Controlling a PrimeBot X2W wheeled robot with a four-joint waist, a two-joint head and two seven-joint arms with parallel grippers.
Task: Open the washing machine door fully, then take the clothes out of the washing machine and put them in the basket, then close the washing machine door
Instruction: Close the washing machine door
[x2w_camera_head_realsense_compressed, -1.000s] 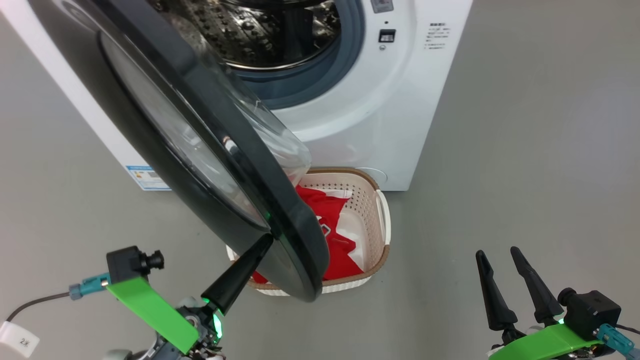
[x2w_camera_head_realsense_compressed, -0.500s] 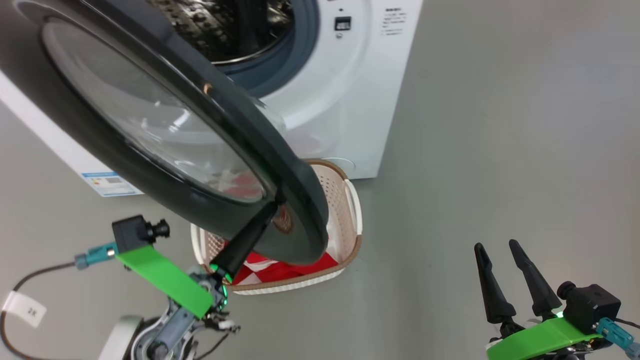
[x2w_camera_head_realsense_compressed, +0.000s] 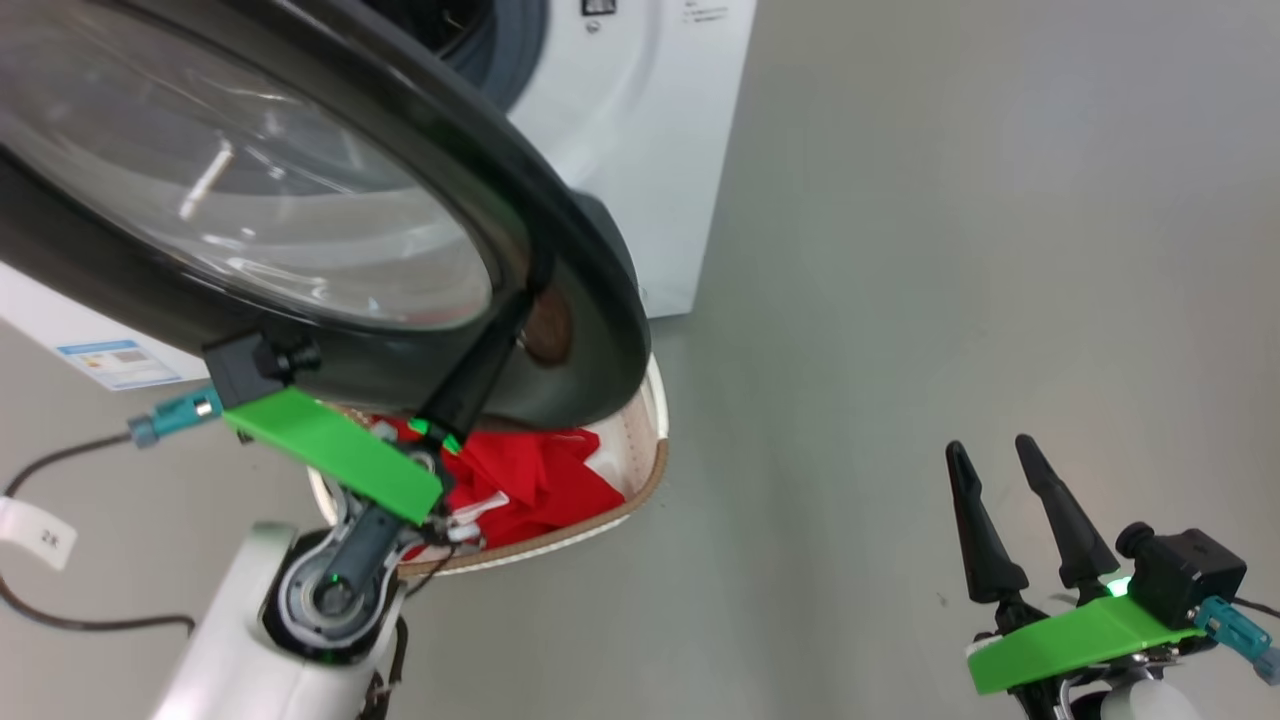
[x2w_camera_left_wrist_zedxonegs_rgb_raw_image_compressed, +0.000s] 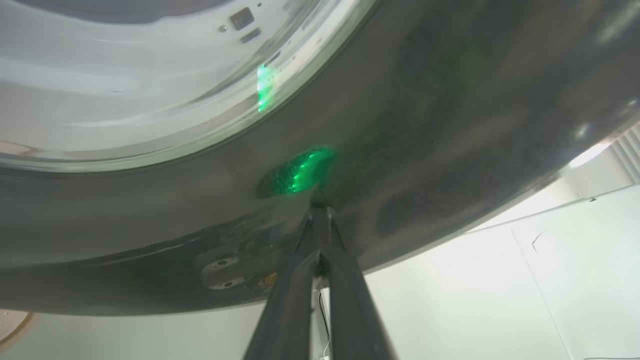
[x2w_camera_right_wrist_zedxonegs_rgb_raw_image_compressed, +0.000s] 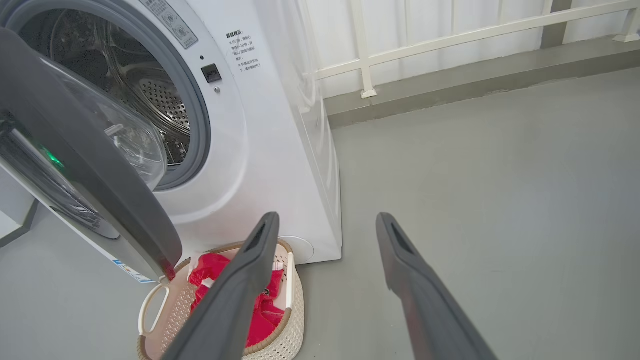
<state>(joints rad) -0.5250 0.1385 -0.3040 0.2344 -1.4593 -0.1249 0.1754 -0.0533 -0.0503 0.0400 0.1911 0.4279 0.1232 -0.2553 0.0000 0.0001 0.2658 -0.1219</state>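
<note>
Grey floor (x2w_camera_head_realsense_compressed: 950, 250), washing machine (x2w_camera_head_realsense_compressed: 650, 180), blue label (x2w_camera_head_realsense_compressed: 115, 362) (illegible)

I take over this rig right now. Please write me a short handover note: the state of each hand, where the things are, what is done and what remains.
Left hand: shut, empty, its tip against the black rim of the washing machine door.
Right hand: open, empty, low on the right, touching nothing.
Door: partly open, hanging over the basket.
Clothes: in the basket, which stands on the floor in front of the washing machine.
Done: clothes are out; no red shows in the visible part of the drum.
Left: push the door fully shut.
</note>
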